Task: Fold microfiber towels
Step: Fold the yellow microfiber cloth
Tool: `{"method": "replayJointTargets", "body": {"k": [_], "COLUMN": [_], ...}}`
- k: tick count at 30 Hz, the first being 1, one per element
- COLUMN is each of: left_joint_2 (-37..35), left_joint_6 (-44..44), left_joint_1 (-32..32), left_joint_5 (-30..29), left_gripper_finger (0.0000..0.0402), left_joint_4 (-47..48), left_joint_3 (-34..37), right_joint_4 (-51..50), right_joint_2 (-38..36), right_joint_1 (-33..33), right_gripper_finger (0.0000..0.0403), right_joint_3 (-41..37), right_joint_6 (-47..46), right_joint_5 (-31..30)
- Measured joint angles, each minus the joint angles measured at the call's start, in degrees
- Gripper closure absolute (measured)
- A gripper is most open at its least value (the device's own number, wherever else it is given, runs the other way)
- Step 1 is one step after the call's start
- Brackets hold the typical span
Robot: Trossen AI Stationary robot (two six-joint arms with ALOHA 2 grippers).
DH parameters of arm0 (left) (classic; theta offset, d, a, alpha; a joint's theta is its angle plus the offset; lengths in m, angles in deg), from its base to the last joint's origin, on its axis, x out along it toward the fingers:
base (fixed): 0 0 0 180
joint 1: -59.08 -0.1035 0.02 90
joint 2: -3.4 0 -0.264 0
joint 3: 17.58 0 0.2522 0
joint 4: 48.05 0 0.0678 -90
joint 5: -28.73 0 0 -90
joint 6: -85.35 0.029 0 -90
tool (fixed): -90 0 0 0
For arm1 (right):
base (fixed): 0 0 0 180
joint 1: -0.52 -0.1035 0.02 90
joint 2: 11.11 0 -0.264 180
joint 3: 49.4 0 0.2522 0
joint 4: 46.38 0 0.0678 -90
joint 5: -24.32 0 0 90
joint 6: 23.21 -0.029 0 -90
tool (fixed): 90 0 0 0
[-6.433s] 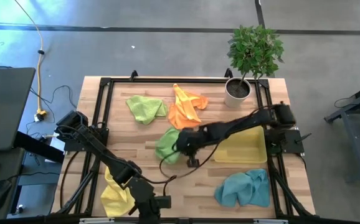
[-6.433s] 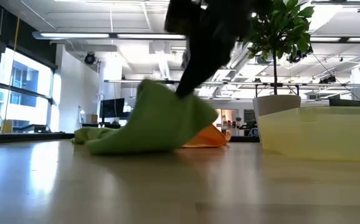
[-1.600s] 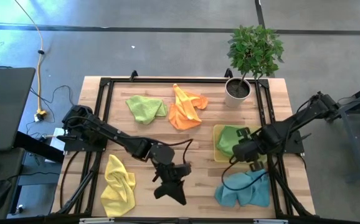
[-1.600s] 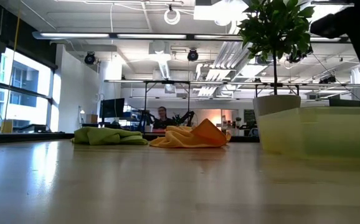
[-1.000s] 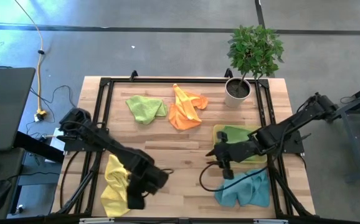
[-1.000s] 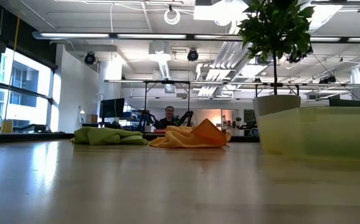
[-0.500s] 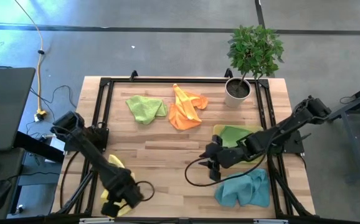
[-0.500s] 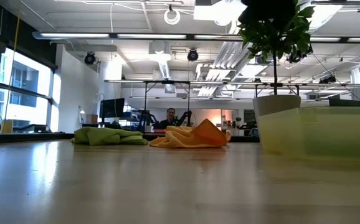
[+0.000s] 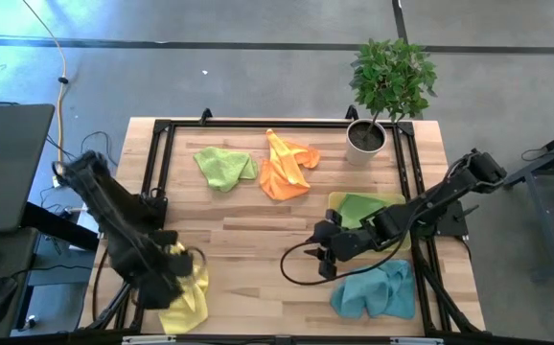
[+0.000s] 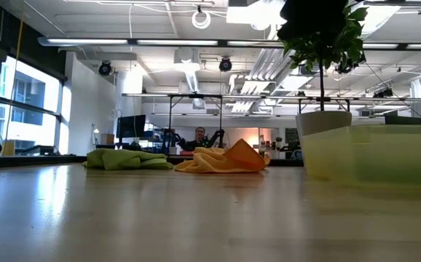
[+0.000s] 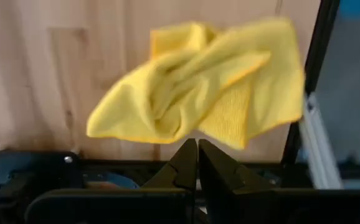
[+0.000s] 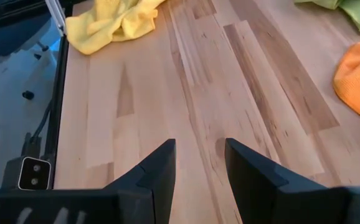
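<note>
Here, yellow towel (image 11: 198, 102) beyond left tool (image 11: 197, 163)

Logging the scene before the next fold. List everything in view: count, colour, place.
Lime green towel: one, crumpled, far left of table.
Orange towel: one, crumpled, beside it, far centre.
Folded green towel: one, in the yellow tray, right side.
Teal towel: one, crumpled, near right corner.
Crumpled yellow towel: one, near left corner.
Potted plant: one, green leaves, white pot, far right corner.
Table: one, light wood, black frame.
Person: one, far in the room behind.
Left end effector: shut, above the crumpled yellow towel.
Right end effector: open, over bare wood mid-table.
</note>
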Motion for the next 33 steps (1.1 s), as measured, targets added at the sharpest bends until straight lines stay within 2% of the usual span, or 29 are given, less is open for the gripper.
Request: {"method": "replayJointTargets", "body": {"k": [4,8,14,17,21,28,33], "left_joint_2": [-9.66,-16.56,-17.84,-15.58,-12.18,-6.18,-2.15], "left_joint_6": [-13.08,-26.13,-38.84,-42.82,-42.97,-35.03,-28.92], "left_joint_1": [2.3,3.78,4.02,4.01,4.02,3.81,1.65], "left_joint_5": [-7.06,-10.06,-7.78,-7.77,-7.18,-6.72,-7.2], "left_gripper_finger": [0.0394,0.0394,0.0394,0.0394,0.0394,0.0401,0.0401], "left_joint_4": [-3.82,-18.12,-48.08,-56.97,-58.5,-59.12,-63.43], "left_joint_3": [6.1,19.61,39.05,44.97,46.75,46.42,46.12], "right_joint_4": [-0.02,-0.01,-0.01,-0.02,0.0,0.22,0.42], "right_joint_2": [0.0,-0.01,-0.02,-0.02,-0.02,-0.02,-0.04], "right_joint_1": [0.0,0.26,0.28,0.28,0.28,0.28,0.28], "right_gripper_finger": [0.0274,0.0274,0.0274,0.0274,0.0274,0.0274,0.0274], "right_joint_3": [0.0,0.0,0.0,0.0,0.0,0.0,0.0], "right_joint_6": [0.13,-0.2,-0.96,-0.98,-0.98,-0.92,-0.89], "right_joint_5": [-1.54,-1.55,-1.56,-1.55,-1.57,-2.16,-3.18]}}
